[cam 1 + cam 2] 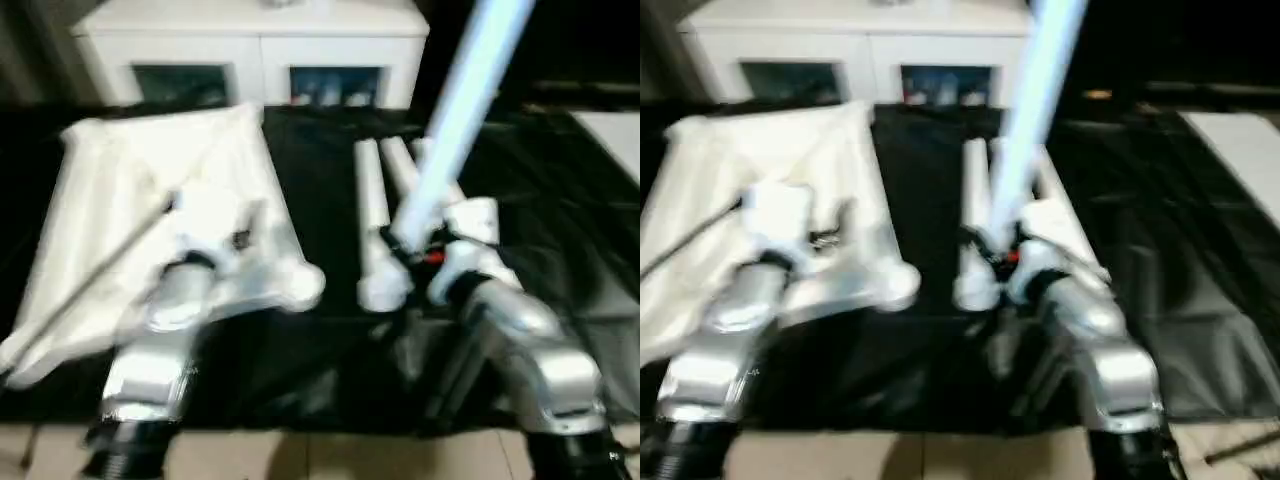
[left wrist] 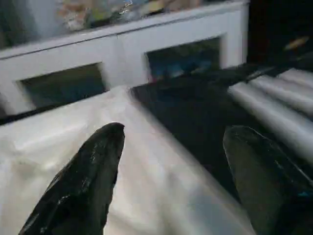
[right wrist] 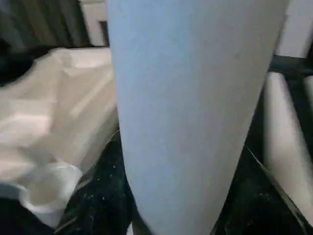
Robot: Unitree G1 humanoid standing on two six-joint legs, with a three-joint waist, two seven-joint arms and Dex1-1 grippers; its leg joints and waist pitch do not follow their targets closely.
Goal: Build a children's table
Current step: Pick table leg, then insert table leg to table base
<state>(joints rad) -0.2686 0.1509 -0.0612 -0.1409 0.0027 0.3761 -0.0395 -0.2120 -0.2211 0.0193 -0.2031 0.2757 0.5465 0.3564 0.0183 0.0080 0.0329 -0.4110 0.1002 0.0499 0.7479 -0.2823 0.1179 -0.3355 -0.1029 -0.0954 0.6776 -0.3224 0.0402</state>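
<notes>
Black sheet [image 1: 560, 250] covered the floor in front of the white cabinet [image 1: 250, 40]. Your tabletop [image 1: 150, 200] lay underside up beneath the spread, empty left gripper [image 2: 171, 161]. Right gripper [image 1: 412, 248] was clamped on a leg [image 1: 470, 90], long axis rising away; nearest corner socket [image 1: 300, 285] sat leftward of those fingers, with open sheet between.

Both silver forearms reach forward and down. The left gripper [image 2: 171, 181] has its jaws spread wide, empty. The right gripper [image 1: 412, 250] has its jaws clamped.
</notes>
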